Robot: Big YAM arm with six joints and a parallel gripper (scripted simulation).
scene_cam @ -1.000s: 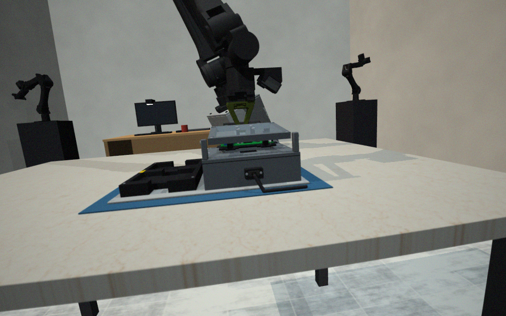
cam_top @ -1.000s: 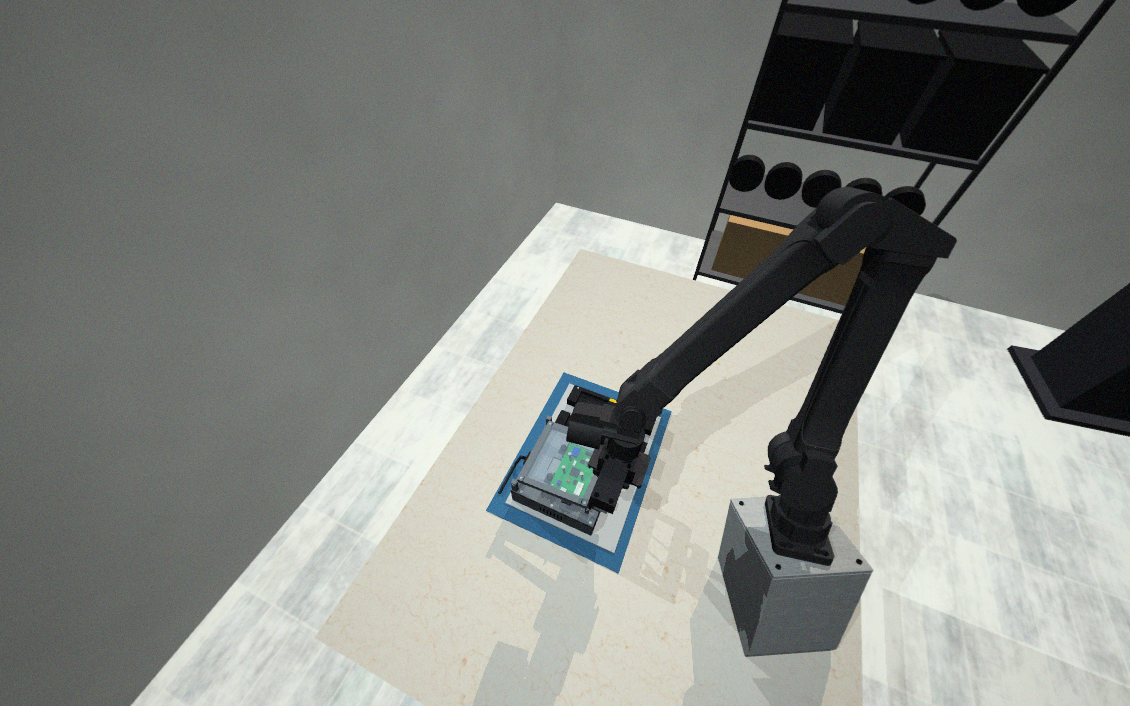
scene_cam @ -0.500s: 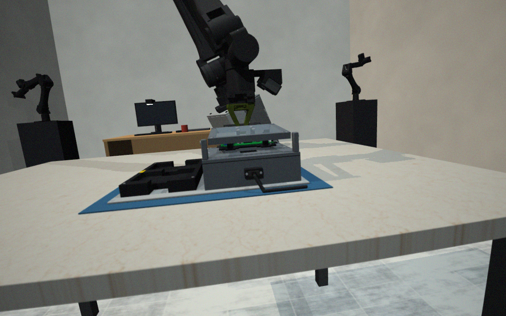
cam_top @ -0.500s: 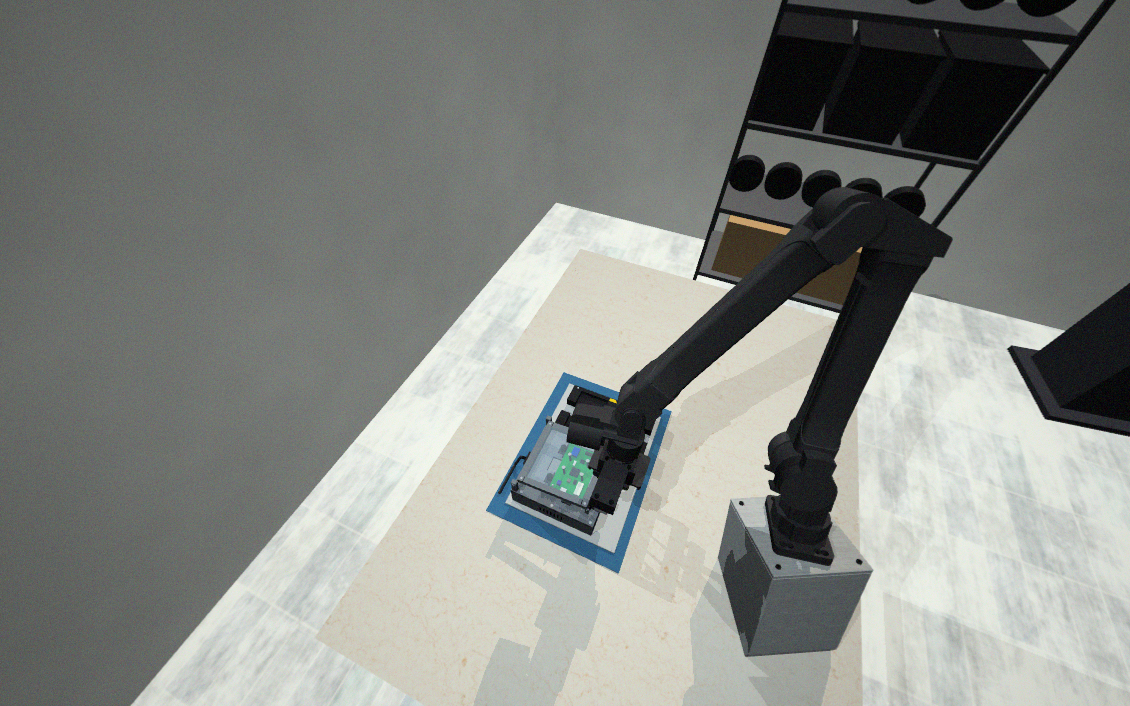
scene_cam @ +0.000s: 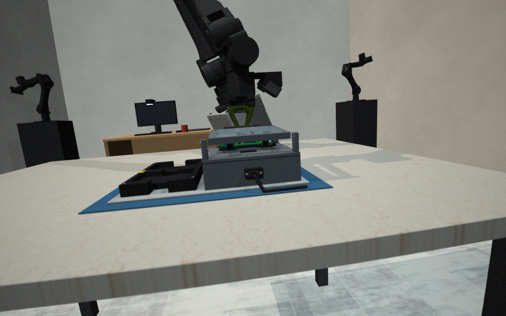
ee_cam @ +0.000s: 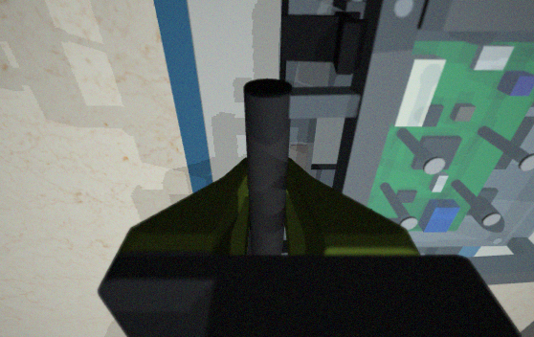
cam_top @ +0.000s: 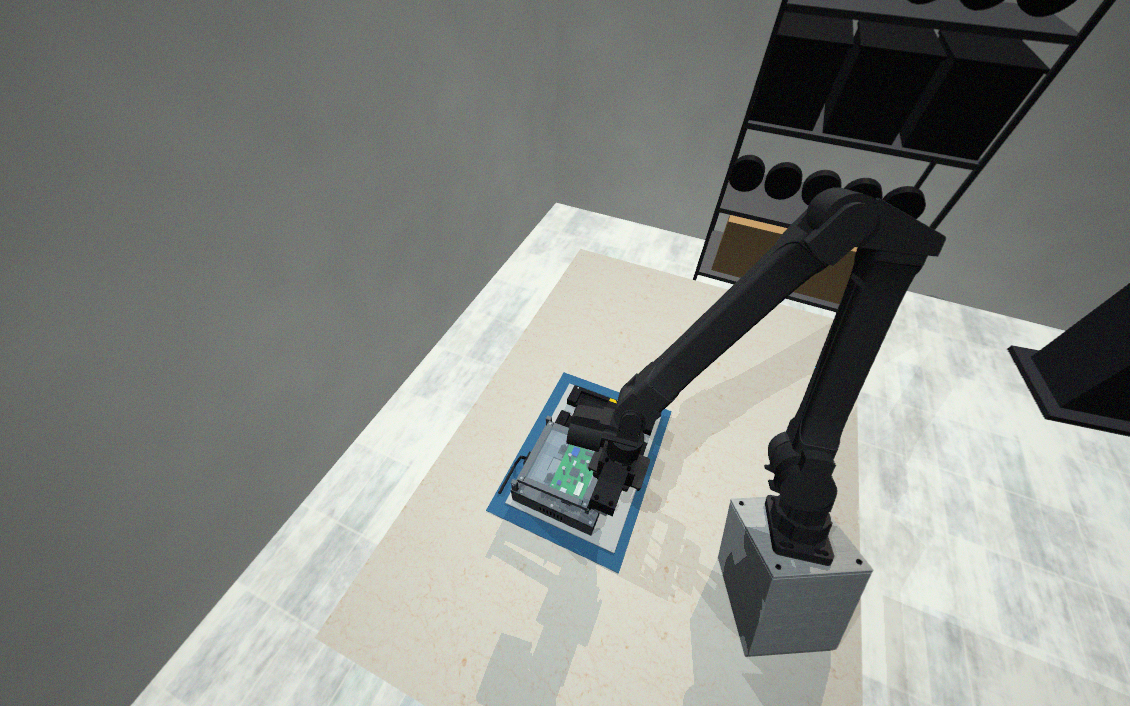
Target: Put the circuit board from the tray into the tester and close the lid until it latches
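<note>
End effector (ee_cam: 266, 225), at lower centre of the wrist view, clenched on the lid's dark cylindrical handle (ee_cam: 266, 158). Circuit board (ee_cam: 452, 139), at right, lies in the tester (scene_cam: 251, 166) beneath the nearly horizontal lid (scene_cam: 247, 135). Black tray (scene_cam: 160, 178) sits just left of the tester on a blue mat (scene_cam: 94, 207) on the bench (scene_cam: 404, 196).

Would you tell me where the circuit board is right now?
The board lies in the tester under the nearly shut lid, right of the tray in the exterior view; the hand grips the lid's handle.
</note>
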